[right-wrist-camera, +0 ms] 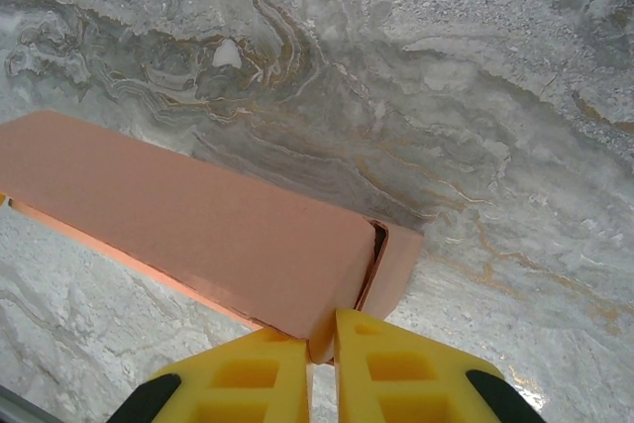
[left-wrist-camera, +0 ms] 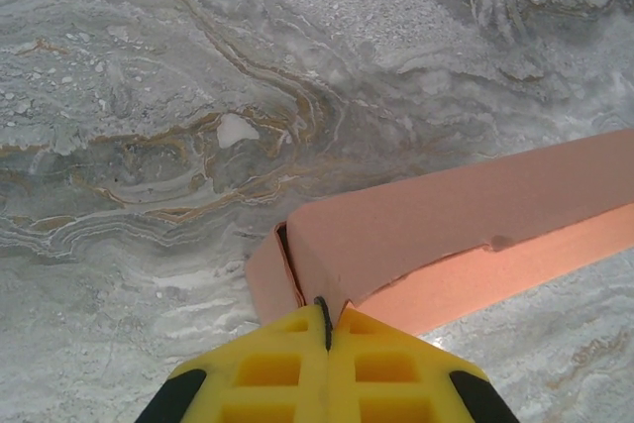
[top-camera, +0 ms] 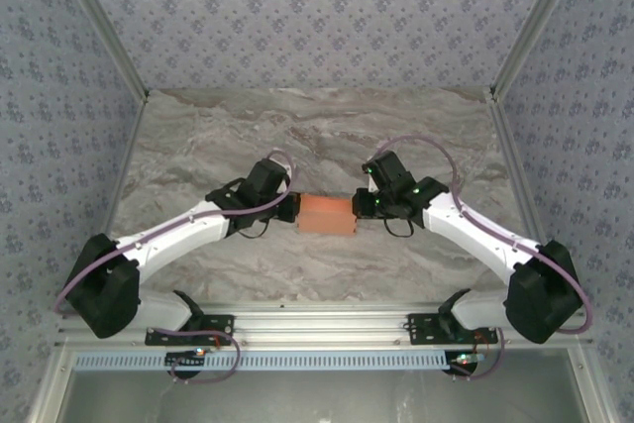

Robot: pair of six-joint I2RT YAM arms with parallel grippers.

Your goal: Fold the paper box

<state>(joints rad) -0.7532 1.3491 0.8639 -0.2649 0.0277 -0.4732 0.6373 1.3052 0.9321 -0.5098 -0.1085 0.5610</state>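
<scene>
Left end effector and right end effector each clamp one end of the paper box — likely holding its folds square

Salmon-orange paper box, grey-veined marble table, floral lilac walls

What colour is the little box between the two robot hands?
Plain salmon-orange, with no print. The paper box shows best in the right wrist view.

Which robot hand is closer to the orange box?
Neither, it's a tie. The left gripper pinches the left end of the box, and the right gripper pinches its right end, so both touch it.
</scene>
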